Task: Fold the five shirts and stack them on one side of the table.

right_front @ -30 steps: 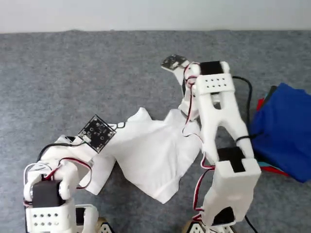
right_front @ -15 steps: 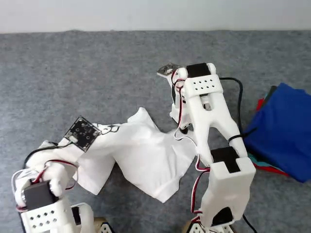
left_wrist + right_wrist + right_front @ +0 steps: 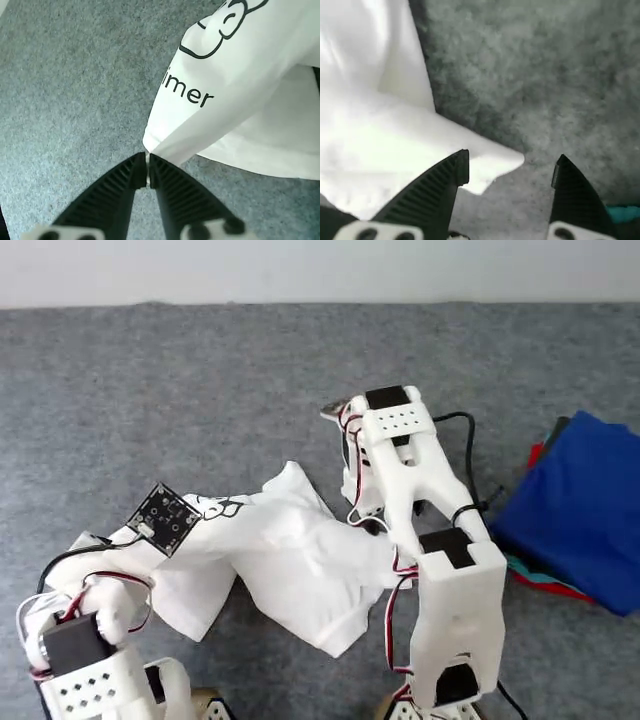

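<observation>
1. Clenched jaws on the left gripper (image 3: 148, 162): its black ribbed fingers (image 3: 117, 187) pinch one corner of the white T-shirt (image 3: 235, 85). The cloth rises from that corner in a taut fold.
2. Released jaws on the right gripper (image 3: 512, 160): they stand wide apart and grasp nothing. One is over the T-shirt's edge and the other over the bare grey cover (image 3: 545, 65). A pointed corner of the cloth lies on the table between them.
3. In the high view the white T-shirt (image 3: 300, 550) lies crumpled and partly doubled over near the front of the table, between the two arms. One end is drawn toward the left arm and the other lies under the right arm's wrist.
4. Black print (image 3: 192, 92) shows on the raised fold near the pinched corner.
5. At the table's right edge sits a stack with a folded blue shirt (image 3: 585, 510) on top, red and teal edges showing beneath it. The right arm stands between this stack and the T-shirt.
</observation>
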